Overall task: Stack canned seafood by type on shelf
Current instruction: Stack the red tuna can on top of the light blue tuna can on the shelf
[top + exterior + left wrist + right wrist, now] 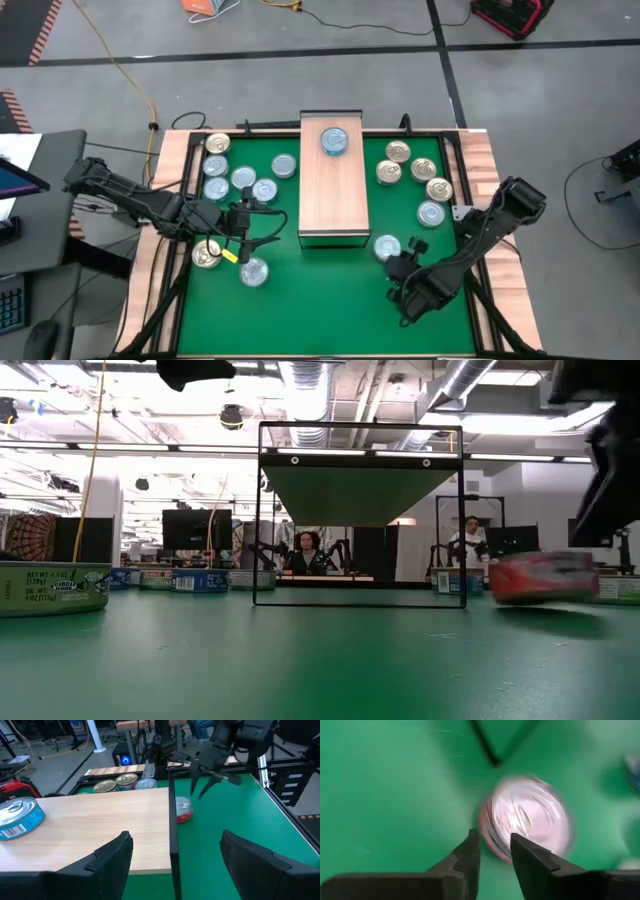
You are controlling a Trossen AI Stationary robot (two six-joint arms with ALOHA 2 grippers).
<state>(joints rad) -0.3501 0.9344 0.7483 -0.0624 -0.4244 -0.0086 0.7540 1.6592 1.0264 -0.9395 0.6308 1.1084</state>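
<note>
The shelf (333,190), a light-wood plank on a black frame, stands mid-table with one blue-topped can (334,141) on its far end. A red-sided, silver-topped can (387,247) (183,810) is tilted, still moving, at the green mat just off the shelf's near right corner. My right gripper (398,264) (495,852) hangs slanting down just above and on the near side of it, fingers slightly open and clear of it. My left gripper (245,225) (175,865) stands open, level, left of the shelf's near end, holding nothing.
Several cans lie on the mat left of the shelf (243,178), two more near my left gripper (254,271). Several gold and blue cans sit right of the shelf (423,168). Green mat in front of the shelf is bare (320,310). People sit beyond the table (305,552).
</note>
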